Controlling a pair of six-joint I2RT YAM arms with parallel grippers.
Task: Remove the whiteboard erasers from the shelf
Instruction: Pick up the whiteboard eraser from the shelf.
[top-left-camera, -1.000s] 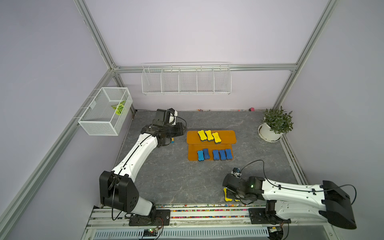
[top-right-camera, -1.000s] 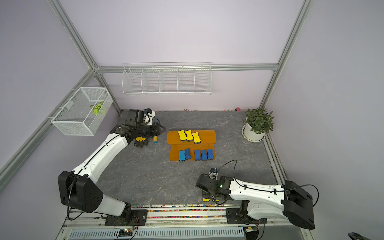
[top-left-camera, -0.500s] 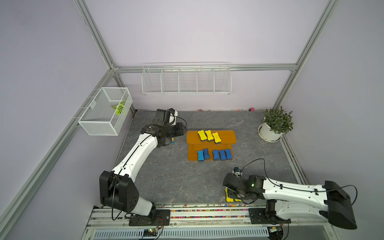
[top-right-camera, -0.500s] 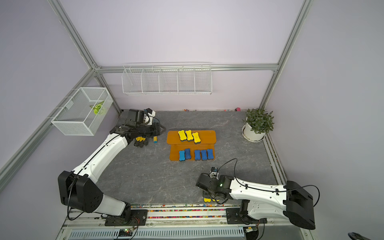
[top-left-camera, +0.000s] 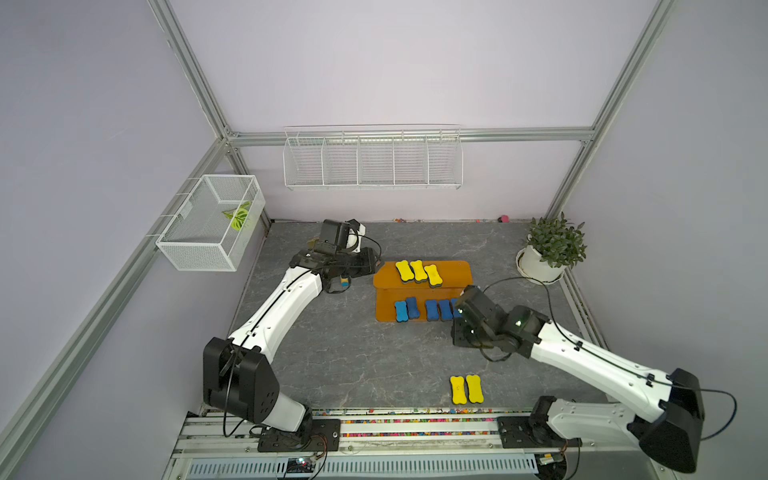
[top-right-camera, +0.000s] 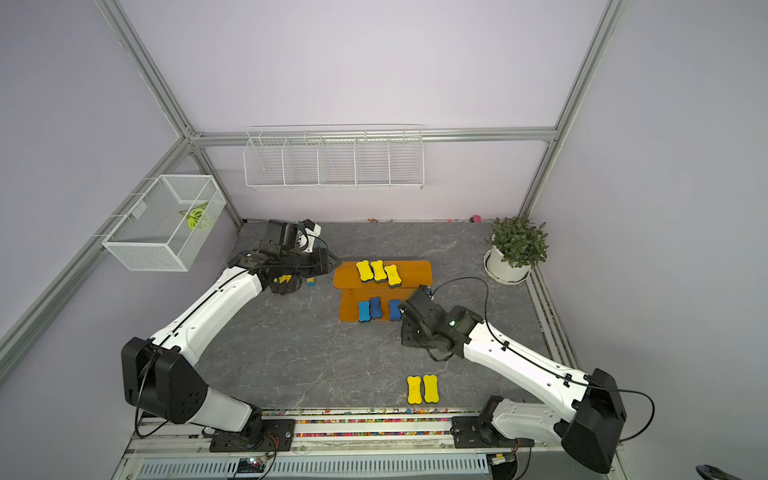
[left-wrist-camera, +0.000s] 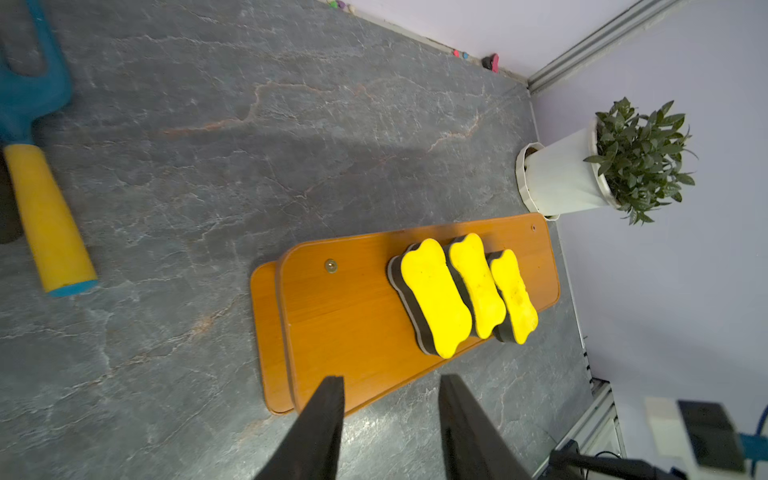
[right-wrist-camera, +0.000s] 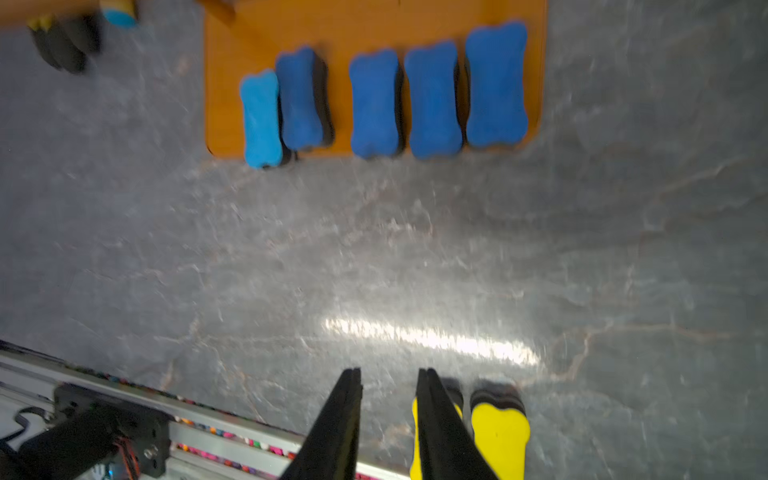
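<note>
Three yellow erasers (top-left-camera: 417, 272) atop orange shelf (top-left-camera: 455, 272), five blue erasers (right-wrist-camera: 374, 104) below, two yellow erasers (top-left-camera: 457, 389) on table (top-left-camera: 332, 353), left jaws spread, right jaws spread, both empty

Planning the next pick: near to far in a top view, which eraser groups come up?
Two yellow erasers on the table → blue erasers on the lower board of the shelf → three yellow erasers on its upper board.
</note>
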